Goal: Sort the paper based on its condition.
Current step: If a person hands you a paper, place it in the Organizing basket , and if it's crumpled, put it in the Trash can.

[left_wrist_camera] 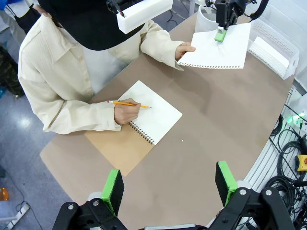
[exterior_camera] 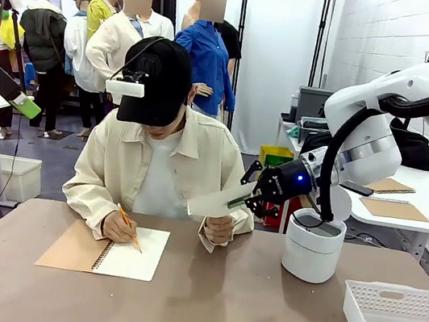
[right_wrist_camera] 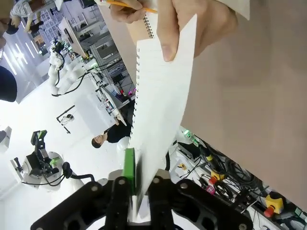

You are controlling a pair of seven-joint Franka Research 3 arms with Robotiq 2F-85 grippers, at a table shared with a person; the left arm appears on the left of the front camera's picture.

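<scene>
Above the table (exterior_camera: 255, 315), just left of the white cylinder (exterior_camera: 313, 246), my right gripper (exterior_camera: 242, 201) is clamped on one edge of the paper (exterior_camera: 216, 202); the person's hand (exterior_camera: 218, 229) holds the opposite edge. My left gripper (left_wrist_camera: 170, 184) hangs apart over the table's near edge, nothing between its pads

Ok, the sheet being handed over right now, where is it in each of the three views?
Front view: the sheet hangs mid-picture above the table, between the person's hand and the right gripper.
Left wrist view: upper right, flat, torn perforated edge nearest.
Right wrist view: centre, edge-on between the jaws.
Shared landmark: the spiral notebook.
</scene>
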